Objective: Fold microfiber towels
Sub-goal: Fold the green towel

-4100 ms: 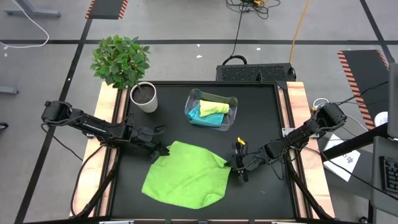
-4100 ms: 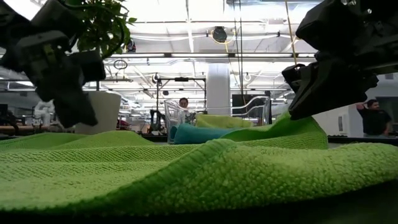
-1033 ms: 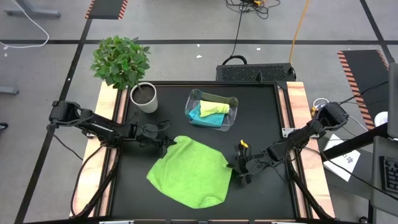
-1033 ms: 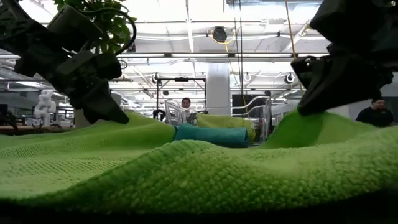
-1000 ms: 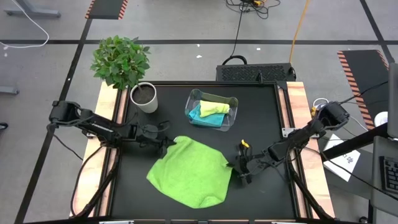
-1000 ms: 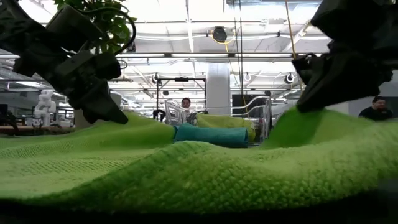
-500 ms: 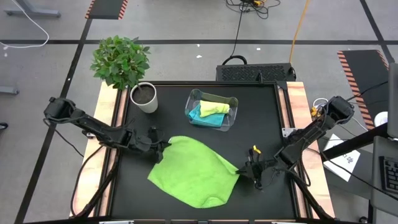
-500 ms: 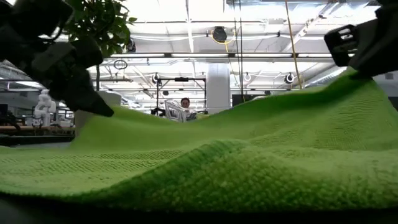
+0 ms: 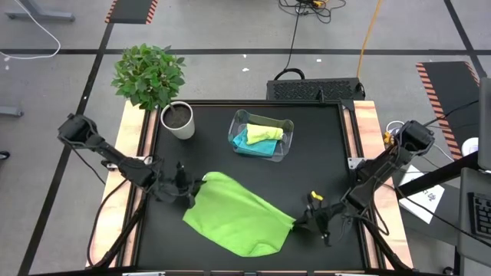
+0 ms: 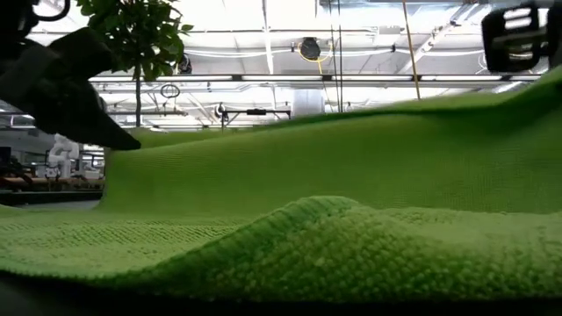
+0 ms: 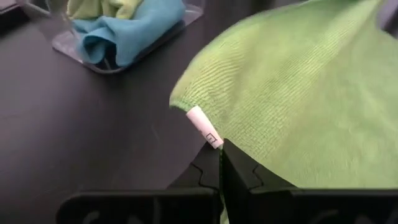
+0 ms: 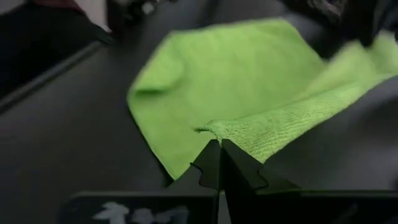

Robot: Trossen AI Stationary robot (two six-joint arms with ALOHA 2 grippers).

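Taking the clear bin [image 9: 261,135] as the landmark: the left hand [image 9: 186,191] sits well to the near-left of it, low over the counter [image 9: 322,153], its fingers pinched fully together on a corner of the bright green towel [image 9: 234,222]. The left wrist view shows that corner caught at the fingertips, with the white label [image 11: 204,126] sticking out just beside them.

The bright green towel lies nearer than the bin, well apart from it, pulled into a long slanting shape between the two hands. Its edge away from the bin rests on the counter, while the held edge rises off it. It is in a single layer as far as I can tell, with no finished crease showing, so I judge the first fold as just starting.

The right hand [image 9: 309,218] is to the near-right of the bin, also clamped tight on a corner of the bright green towel.

Inside the bin the turquoise towel [image 9: 252,141] and the pale yellow-green towel [image 9: 265,132] lie bunched together, touching. Both look unfolded, so most of the task remains.
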